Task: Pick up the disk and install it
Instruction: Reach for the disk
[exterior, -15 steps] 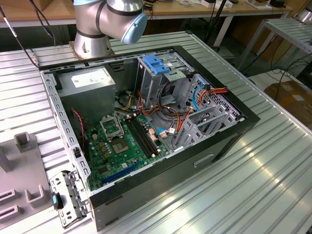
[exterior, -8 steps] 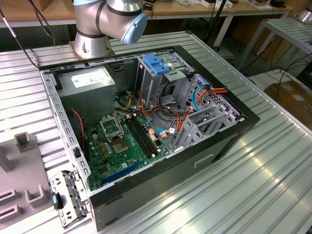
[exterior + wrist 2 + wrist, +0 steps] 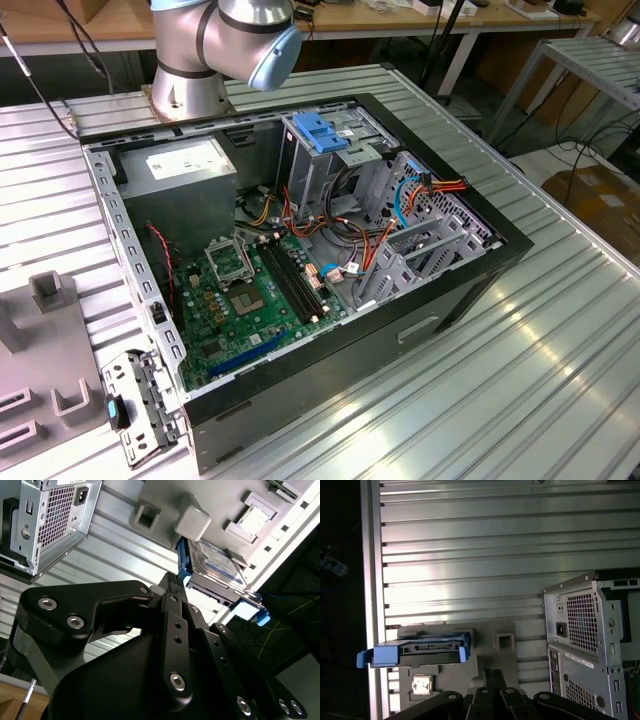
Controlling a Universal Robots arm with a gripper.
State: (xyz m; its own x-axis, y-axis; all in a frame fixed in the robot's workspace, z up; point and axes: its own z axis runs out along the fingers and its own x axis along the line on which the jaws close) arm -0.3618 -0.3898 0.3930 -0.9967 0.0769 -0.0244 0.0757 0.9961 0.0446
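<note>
Zero contact yet; hovering tool [image 3: 492, 677] near disk [image 3: 415, 650] resting on grey fixture [image 3: 505, 625] on worktop [image 3: 470, 555], beside computer case [image 3: 585, 630]; tool opening: shut; centring squarely on blue carrier rail [image 3: 385, 655], keeping level.

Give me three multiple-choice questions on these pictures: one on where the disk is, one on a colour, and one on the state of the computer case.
1. Where is the disk?
A. in a drawer
B. on the grey fixture
C. on the floor

2. What colour is the carrier rail around the disk?
A. red
B. yellow
C. blue

3. How is the computer case?
A. open, with the motherboard exposed
B. closed by a side panel
C. wrapped in foil

Answers:
1 B: in the first wrist view the disk rests on the grey fixture.
2 C: the rail and its handle show bright blue there.
3 A: the exterior view looks straight into the case onto the motherboard.
</note>
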